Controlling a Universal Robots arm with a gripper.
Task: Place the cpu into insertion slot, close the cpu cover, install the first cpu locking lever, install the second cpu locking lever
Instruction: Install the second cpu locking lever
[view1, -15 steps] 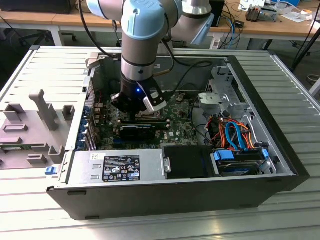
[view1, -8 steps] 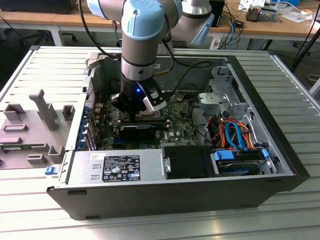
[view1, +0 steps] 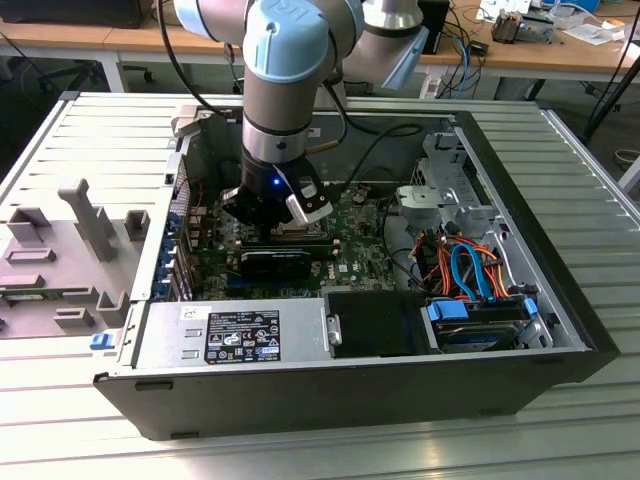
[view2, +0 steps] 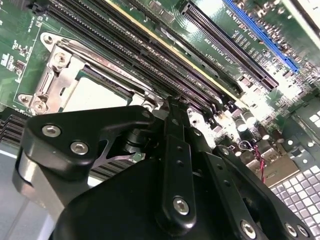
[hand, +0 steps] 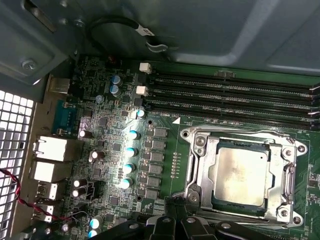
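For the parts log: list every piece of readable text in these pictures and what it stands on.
No text reads for certain.
Black label on the grey metal box: print too small.
White lettering on the green board: blurred.
The cpu top: no readable marks.

Arm (view1: 285, 90): silver-grey round tube sections with pale blue joint caps; black cable runs along the outside. Wrist carries a black housing with a small blue light and a white-and-black module at one side. Gripper (view2: 172, 117): matte black angular linkage plates, fastened with silver round-head screws; narrow central black bar with recessed screw holes
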